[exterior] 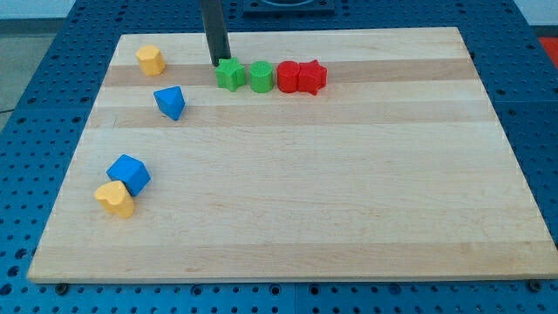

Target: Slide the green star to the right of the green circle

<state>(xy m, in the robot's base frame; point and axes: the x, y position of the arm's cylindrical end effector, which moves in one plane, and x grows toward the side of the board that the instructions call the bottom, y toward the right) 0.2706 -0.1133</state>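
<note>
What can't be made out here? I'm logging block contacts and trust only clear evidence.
- Camera view: whether my tip touches the green star; too fine to tell.
- Rod's upper part: cut off by the view's top edge.
- Red circle and red star: boundary between them blurred.
- Blue block: partly hidden by the yellow block.

The board (296, 192) is showing pale, smooth wood with a light grain running in bands and a soft matt sheen, while the surface under it (35, 52) is looking like blue perforated metal or plastic, which of the two I cannot tell. The green star (230, 74), green circle (261, 76), red blocks (302, 77), blue blocks (170, 102) and yellow blocks (150, 59) are all appearing as smooth, slightly glossy plastic. My tip (216, 64) is ending a dark, dull-finished rod.
</note>
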